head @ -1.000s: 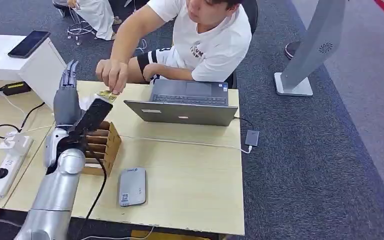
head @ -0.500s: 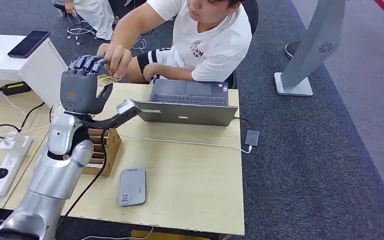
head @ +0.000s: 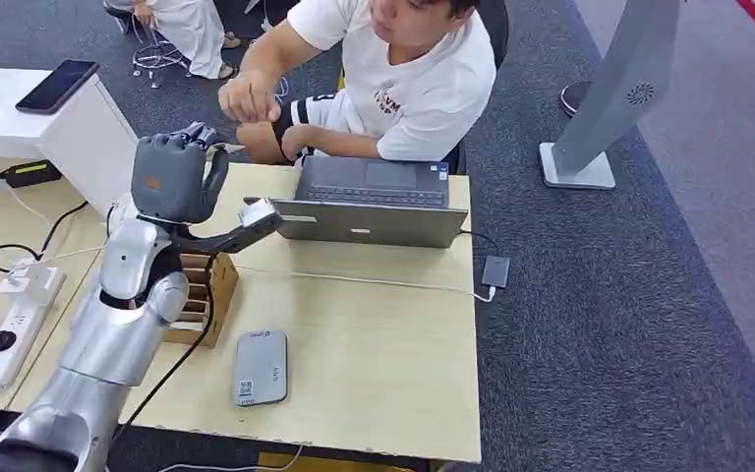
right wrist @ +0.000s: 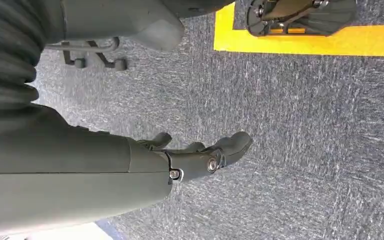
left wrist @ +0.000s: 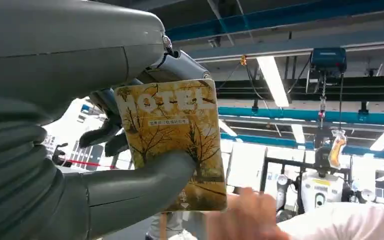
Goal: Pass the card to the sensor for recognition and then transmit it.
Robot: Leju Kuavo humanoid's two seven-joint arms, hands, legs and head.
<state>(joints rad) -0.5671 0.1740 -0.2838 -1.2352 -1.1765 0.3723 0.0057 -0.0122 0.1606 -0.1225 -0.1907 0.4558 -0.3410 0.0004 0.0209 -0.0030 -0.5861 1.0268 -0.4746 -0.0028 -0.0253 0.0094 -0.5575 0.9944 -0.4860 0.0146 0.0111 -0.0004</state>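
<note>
Since half a second ago the person's hand [head: 249, 98] has let go and pulled back toward the chest, leaving the card [left wrist: 172, 135] with the robot. Raised over the table's far-left corner, the left hand [head: 172, 177] pinches the yellow card (printed HOTEL over autumn trees) between its thumb and darker fingers. Below the forearm stands the wooden card rack [head: 202, 293], and the grey sensor [head: 261, 367] lies flat nearer the front edge of the table [head: 374, 364]. An open laptop [head: 369, 205] sits before the person. Hanging over grey carpet, the right hand [right wrist: 200, 155] holds nothing, fingers loosely apart.
</note>
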